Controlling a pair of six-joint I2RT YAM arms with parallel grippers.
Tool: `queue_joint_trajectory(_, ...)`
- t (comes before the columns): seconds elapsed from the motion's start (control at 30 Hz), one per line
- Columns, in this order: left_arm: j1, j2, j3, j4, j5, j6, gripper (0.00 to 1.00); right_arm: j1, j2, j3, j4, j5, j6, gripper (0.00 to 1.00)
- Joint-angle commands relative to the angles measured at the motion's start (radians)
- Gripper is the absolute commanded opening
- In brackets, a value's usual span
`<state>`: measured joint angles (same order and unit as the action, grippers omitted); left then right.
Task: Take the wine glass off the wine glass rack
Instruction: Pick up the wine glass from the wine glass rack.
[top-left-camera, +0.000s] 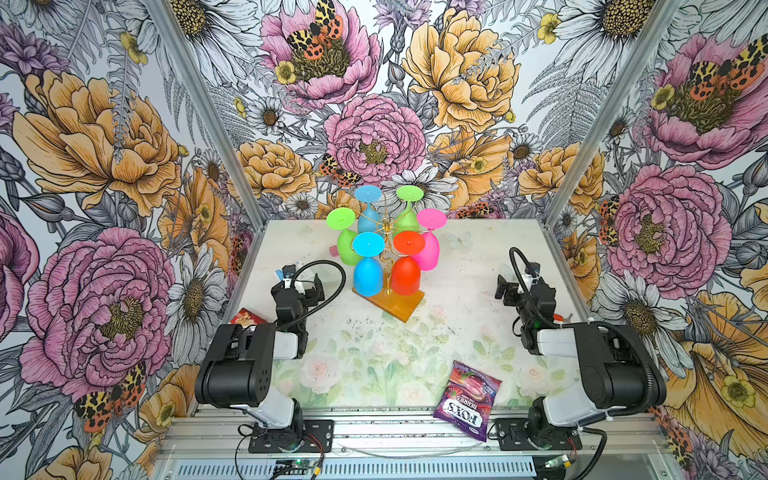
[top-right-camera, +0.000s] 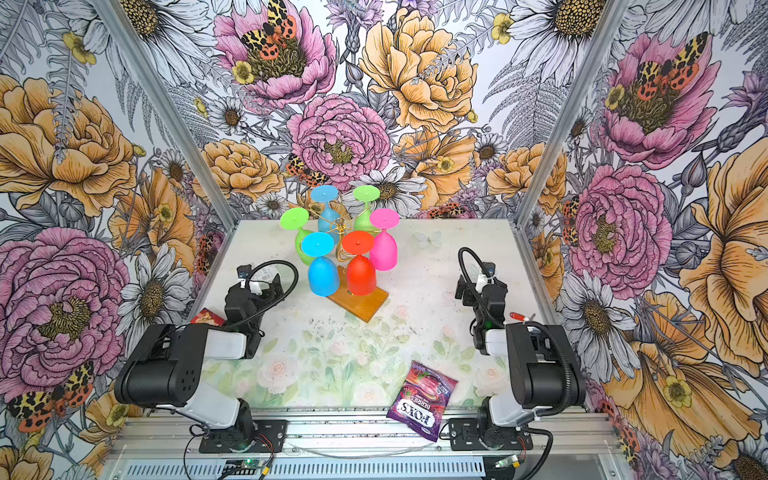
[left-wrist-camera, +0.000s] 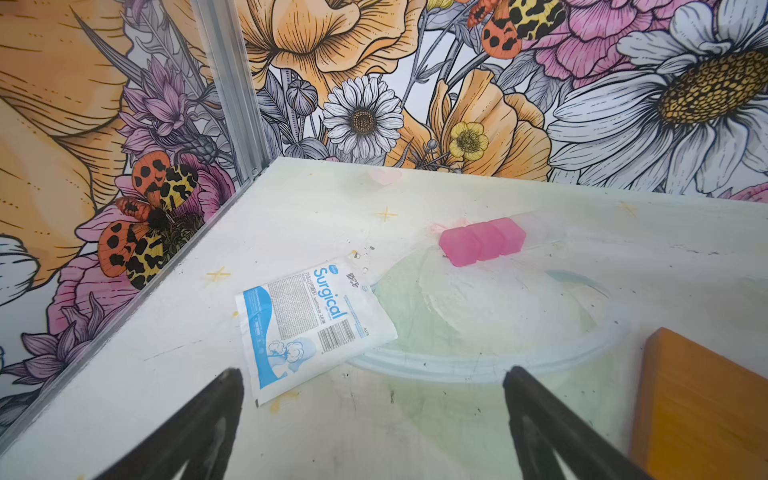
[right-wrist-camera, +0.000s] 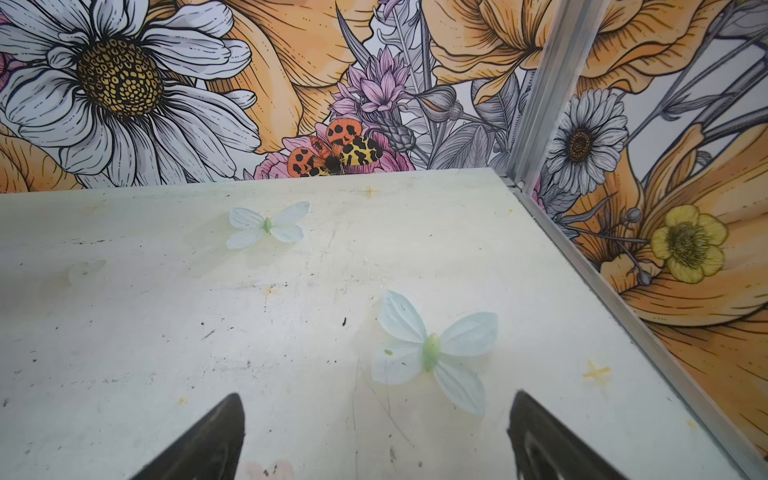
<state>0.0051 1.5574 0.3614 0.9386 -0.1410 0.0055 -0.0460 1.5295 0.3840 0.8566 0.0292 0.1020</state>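
Wine glasses (top-left-camera: 406, 274) are hung bowl-down, six in all, on the wine glass rack (top-left-camera: 401, 306); the left gripper (left-wrist-camera: 372, 374) is spread wide with nothing held, near the rack on its left; the right gripper (right-wrist-camera: 374, 399) is spread wide and empty too, well apart on the rack's right.

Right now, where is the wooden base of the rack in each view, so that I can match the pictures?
Top views: the base is at the table's centre, under the blue glass and the red glass.
Left wrist: an orange slab cut off by the picture's edge, outside the jaws.
Right wrist: not in it.
Shared landmark: the Surgical packet, left of the base in both top views.
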Motion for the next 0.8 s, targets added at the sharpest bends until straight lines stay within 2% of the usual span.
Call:
queue_joint_trajectory(0.0,0.006,-0.008,0.014,0.001,0.024,-0.01,0.99,0.005,0.009,0.009,0.013,0.003,-0.015,0.99)
queue_joint_trajectory(0.37,0.029,-0.008,0.007,0.015,0.077,-0.021,0.99,0.005,0.008,0.009,0.013,0.003,-0.016,0.99)
queue_joint_trajectory(0.77,0.005,-0.009,0.014,0.003,0.029,-0.009,0.99,0.005,0.008,0.009,0.013,0.003,-0.016,0.99)
